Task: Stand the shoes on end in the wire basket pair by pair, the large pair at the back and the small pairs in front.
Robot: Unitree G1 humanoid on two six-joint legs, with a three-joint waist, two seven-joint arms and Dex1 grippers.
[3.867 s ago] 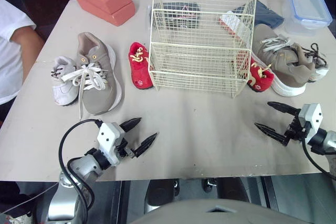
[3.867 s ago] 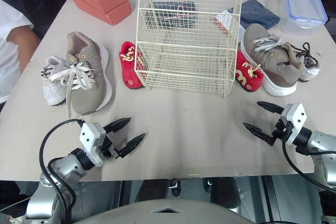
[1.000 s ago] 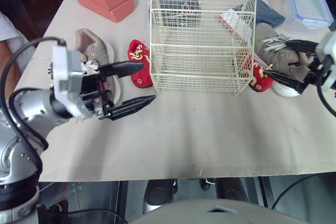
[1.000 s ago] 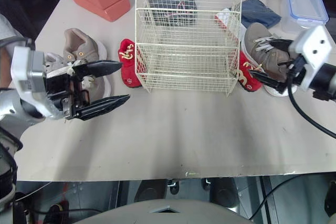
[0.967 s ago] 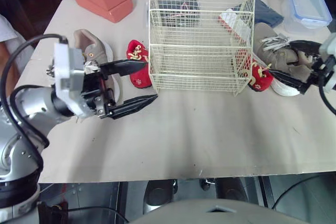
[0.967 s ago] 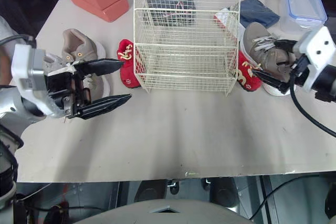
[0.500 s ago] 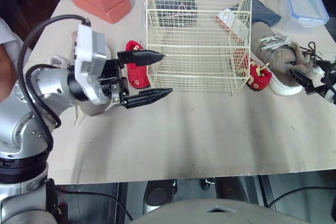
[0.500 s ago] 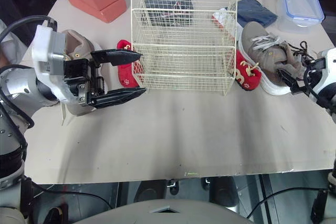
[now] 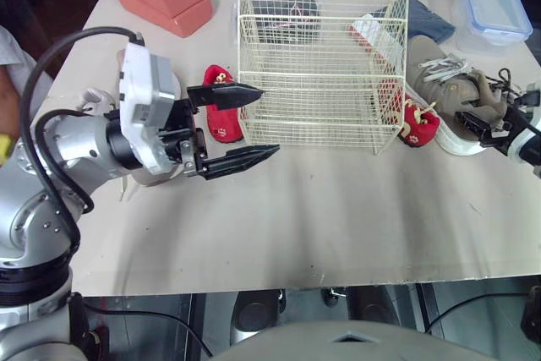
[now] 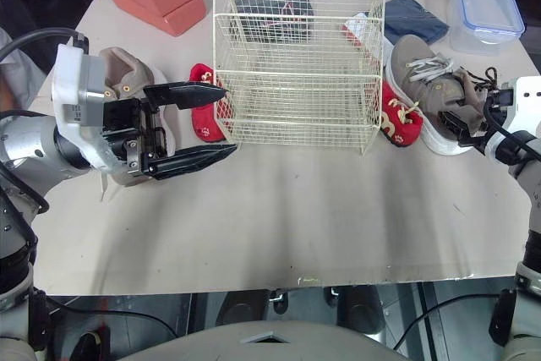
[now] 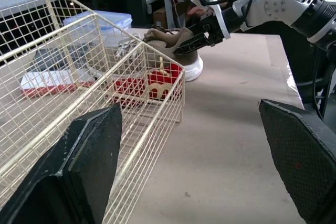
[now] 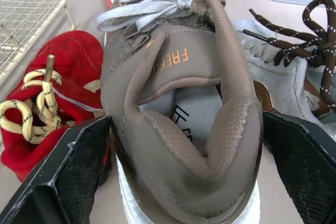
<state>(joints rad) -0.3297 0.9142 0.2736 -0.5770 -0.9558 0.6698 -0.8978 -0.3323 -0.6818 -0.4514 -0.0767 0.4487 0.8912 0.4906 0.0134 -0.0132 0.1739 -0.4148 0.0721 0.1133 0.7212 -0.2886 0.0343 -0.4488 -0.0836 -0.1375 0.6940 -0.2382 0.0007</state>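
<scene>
Head view: the basket point(image 9: 321, 48) stands at the table's 12 o'clock. At 9 o'clock the left gripper point(image 9: 270, 121) hovers, jaws wide apart, just beside a red shoe point(image 9: 221, 117). At 3 o'clock the right gripper point(image 10: 452, 123) meets the taupe shoe's point(image 10: 423, 82) heel.

Left wrist view: the spread fingers frame the basket's corner.

Right wrist view: open fingers straddle that heel.

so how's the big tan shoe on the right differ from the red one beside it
The tan shoe is larger than the red shoe. The tan shoe has grey laces, the red shoe yellow ones. The right gripper straddles the tan shoe's heel, not the red shoe. Both lie outside the basket.
</scene>
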